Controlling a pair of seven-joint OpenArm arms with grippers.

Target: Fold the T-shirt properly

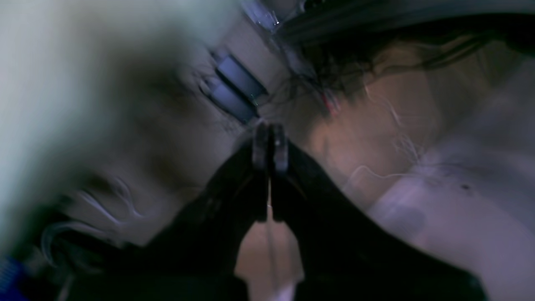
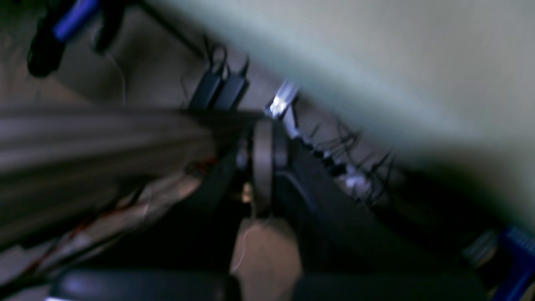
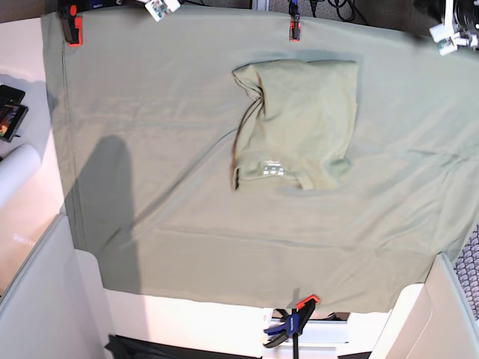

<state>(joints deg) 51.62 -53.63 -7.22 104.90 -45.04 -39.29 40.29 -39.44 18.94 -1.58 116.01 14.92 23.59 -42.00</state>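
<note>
The pale yellowish-green T-shirt (image 3: 299, 123) lies folded into a rough rectangle on the upper middle of the table, its white neck label (image 3: 273, 169) near its front edge. One sleeve edge bunches at its left side. My left gripper (image 1: 270, 146) is shut with nothing between its fingers, and it sits off the cloth at the far right corner (image 3: 449, 34). My right gripper (image 2: 263, 167) is also shut and empty, at the far left edge (image 3: 159, 7). Both wrist views are blurred. Neither gripper touches the T-shirt.
A larger grey-green table cloth (image 3: 150, 187) covers the table, held by red clamps (image 3: 71, 30) at the back and an orange and blue clamp (image 3: 296, 323) at the front. Blurred pale cloth (image 2: 376, 62) and cables fill the wrist views. A white roll (image 3: 15, 176) lies at the left.
</note>
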